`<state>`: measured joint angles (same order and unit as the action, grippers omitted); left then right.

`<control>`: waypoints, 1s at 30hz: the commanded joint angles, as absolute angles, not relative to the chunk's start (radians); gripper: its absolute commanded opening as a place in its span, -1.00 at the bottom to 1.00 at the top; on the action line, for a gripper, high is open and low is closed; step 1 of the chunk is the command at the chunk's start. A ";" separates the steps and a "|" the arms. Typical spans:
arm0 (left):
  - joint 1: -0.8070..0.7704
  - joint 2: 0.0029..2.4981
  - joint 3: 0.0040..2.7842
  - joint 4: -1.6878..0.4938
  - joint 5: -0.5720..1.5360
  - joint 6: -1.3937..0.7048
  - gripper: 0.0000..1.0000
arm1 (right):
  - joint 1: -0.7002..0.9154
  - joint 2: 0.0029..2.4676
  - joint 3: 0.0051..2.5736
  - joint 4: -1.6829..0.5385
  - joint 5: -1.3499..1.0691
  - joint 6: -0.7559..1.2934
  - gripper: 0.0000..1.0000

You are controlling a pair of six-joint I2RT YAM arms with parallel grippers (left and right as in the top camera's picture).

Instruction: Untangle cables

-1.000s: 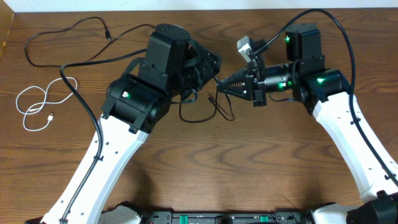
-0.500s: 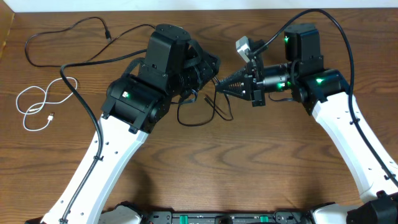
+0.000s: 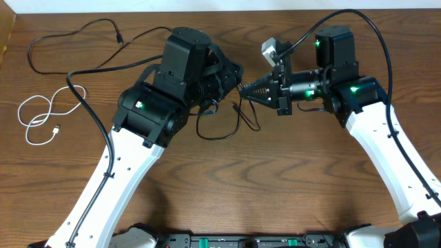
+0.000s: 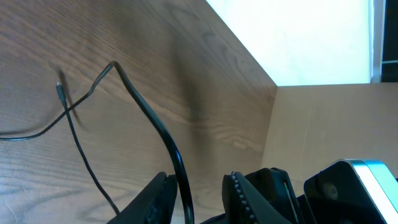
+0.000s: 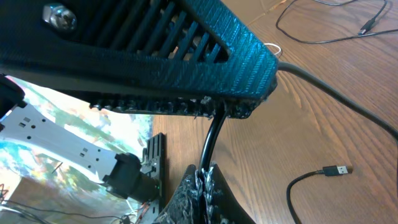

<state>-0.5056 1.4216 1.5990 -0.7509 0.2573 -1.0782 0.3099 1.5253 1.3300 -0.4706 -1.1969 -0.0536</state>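
Note:
One black cable (image 4: 144,112) runs up between the fingers of my left gripper (image 4: 199,178), which is open. The cable lies close to the left finger (image 4: 157,198), with a gap to the right one. My right gripper (image 5: 207,169) is shut on the same black cable (image 5: 214,134), just under the left gripper's body. Overhead, the right gripper (image 3: 242,90) meets the left gripper (image 3: 233,77) at the table's middle, and the black cable's loop (image 3: 215,138) hangs below them. Its USB plug (image 5: 336,170) hangs above the wood. A white cable (image 3: 41,117) lies coiled at far left, apart. A second black cable (image 3: 76,38) lies at the back left.
The thick black wire (image 3: 89,110) of the left arm crosses the table's left side. A cardboard wall (image 4: 323,124) stands at the table's left edge. The right arm (image 3: 386,145) reaches in from the lower right.
My left gripper's jaws have narrowed around the black cable. The right gripper has edged slightly left and up with the cable, and the loop below has shifted a little.

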 commanded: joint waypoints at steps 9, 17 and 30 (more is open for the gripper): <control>-0.495 1.425 1.605 -0.750 0.243 -1.075 -0.46 | 0.315 1.509 1.328 -0.467 -1.241 -0.041 -0.98; -0.461 1.425 1.605 -0.762 0.243 -1.075 -0.46 | 0.315 1.509 1.328 -0.467 -1.241 -0.041 -0.98; -0.460 1.425 1.603 -0.761 0.262 -1.076 -0.46 | 0.316 1.509 1.328 -0.467 -1.242 -0.041 -0.98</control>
<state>-0.4648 1.4216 1.5990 -0.7589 0.2573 -1.0771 0.3099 1.5253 1.3300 -0.4706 -1.2163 -0.0505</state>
